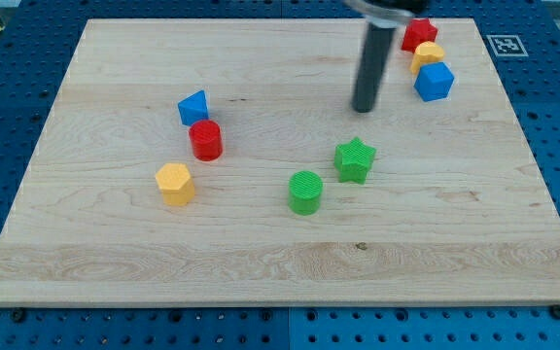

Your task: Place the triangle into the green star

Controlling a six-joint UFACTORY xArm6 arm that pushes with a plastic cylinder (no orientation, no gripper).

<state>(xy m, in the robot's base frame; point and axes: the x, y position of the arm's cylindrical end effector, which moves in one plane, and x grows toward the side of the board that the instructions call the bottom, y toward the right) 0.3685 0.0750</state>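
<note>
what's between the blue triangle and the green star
In the camera view, the red cylinder sits just below the blue triangle, near that line; beyond it, bare board up to the green star. My tip is behind the star.

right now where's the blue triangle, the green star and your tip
blue triangle [193,107], camera view, top face
green star [355,157], camera view, top face
my tip [363,109], camera view, rod's very end

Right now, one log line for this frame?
my tip: behind green star, touching nothing | blue triangle: far left, beside red cylinder | push: not started
</note>
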